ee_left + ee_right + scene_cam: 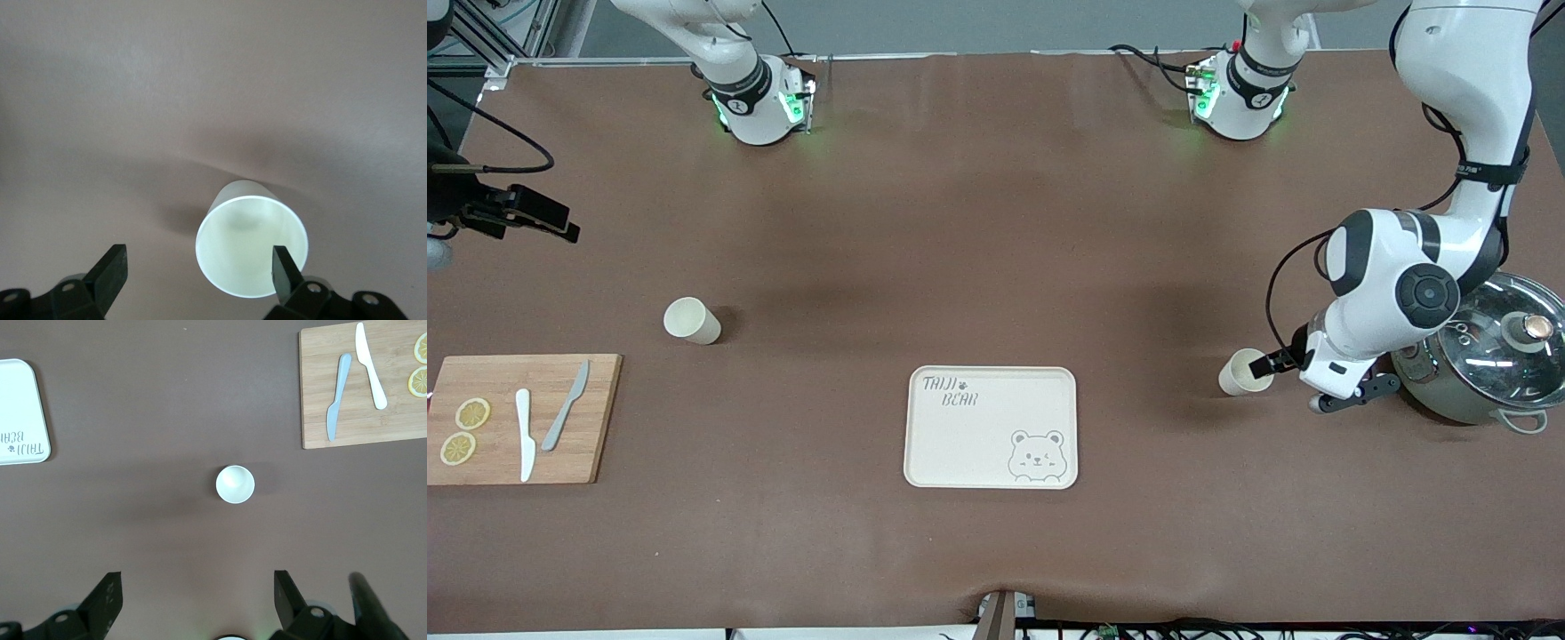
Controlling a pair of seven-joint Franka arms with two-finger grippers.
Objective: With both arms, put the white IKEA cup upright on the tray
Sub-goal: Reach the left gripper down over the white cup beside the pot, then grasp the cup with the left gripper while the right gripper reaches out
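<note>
Two white cups stand on the brown table. One cup [1243, 373] is toward the left arm's end, mouth up as far as I can tell. My left gripper [1296, 379] is low beside it and open. In the left wrist view [199, 270] one finger [283, 270] hangs over the edge of the cup's [250, 243] mouth, and the other is well clear. The other cup [691, 321] stands upright toward the right arm's end. My right gripper [560, 222] hangs open and empty high over that end [197, 593], above this cup [235, 484]. The cream tray [960, 444] with the bear drawing holds nothing.
A steel pot with a glass lid [1494, 356] stands close by the left arm's wrist. A wooden cutting board [596, 418] with two knives and two lemon slices lies at the right arm's end, nearer the front camera than the cup there.
</note>
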